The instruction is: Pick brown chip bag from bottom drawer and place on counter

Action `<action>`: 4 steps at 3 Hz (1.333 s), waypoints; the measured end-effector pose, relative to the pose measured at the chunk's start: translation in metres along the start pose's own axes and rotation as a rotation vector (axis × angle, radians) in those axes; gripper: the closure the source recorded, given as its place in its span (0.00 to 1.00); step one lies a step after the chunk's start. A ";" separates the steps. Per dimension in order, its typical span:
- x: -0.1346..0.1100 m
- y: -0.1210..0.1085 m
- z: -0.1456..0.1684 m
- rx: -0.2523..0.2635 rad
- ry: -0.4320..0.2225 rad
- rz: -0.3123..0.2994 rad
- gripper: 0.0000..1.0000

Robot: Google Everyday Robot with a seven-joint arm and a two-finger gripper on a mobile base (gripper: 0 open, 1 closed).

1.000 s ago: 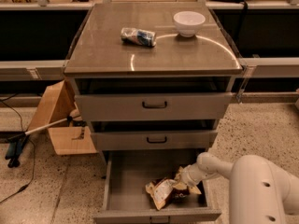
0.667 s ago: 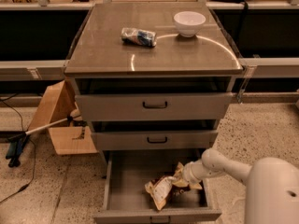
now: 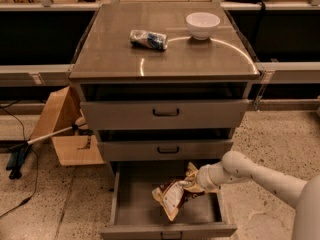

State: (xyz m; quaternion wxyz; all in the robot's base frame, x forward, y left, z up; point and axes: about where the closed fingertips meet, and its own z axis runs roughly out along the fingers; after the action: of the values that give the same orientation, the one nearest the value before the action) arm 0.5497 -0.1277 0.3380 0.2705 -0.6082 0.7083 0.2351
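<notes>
The bottom drawer is pulled open below two shallower drawers. The brown chip bag hangs tilted inside it, dark brown with tan edges and a white panel. My gripper reaches in from the right and holds the bag by its upper right end, lifted off the drawer floor. The counter is the shiny grey-brown cabinet top above.
A blue-and-silver can and a white bowl sit on the counter. The top drawer and middle drawer stick out slightly. A cardboard box and a black-tipped white pole lie on the floor to the left.
My arm has risen. The bag has come up with it, off the drawer floor.
</notes>
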 end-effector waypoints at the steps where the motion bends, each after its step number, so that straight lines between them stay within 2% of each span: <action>1: -0.032 -0.004 -0.017 0.010 0.014 -0.056 1.00; 3: -0.081 -0.017 -0.055 0.033 0.016 -0.136 1.00; 4: -0.090 -0.012 -0.061 0.026 0.001 -0.144 1.00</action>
State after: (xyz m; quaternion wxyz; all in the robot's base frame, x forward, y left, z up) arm 0.5663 -0.1036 0.4437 0.2944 -0.6540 0.6658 0.2056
